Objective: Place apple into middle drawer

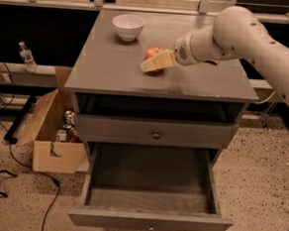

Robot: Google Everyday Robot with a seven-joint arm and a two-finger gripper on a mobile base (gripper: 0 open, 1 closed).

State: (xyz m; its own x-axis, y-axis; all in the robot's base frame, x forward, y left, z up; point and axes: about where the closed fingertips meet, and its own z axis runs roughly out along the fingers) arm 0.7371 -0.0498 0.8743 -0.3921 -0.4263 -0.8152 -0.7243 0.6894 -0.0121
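Note:
The red apple (151, 52) sits on the grey cabinet top (108, 70), near the centre. My gripper (153, 63) reaches in from the right at the end of the white arm (239, 32); its beige tip lies across the apple's front lower side and hides part of it. The middle drawer (149, 220) is pulled fully open below, and nothing shows inside it.
A white bowl (128, 26) stands at the back left of the cabinet top. The drawer above (156, 134) is shut. An open cardboard box (53, 141) holding items stands on the floor to the left, with a bottle (25, 55) behind it and cables (1, 177) on the floor.

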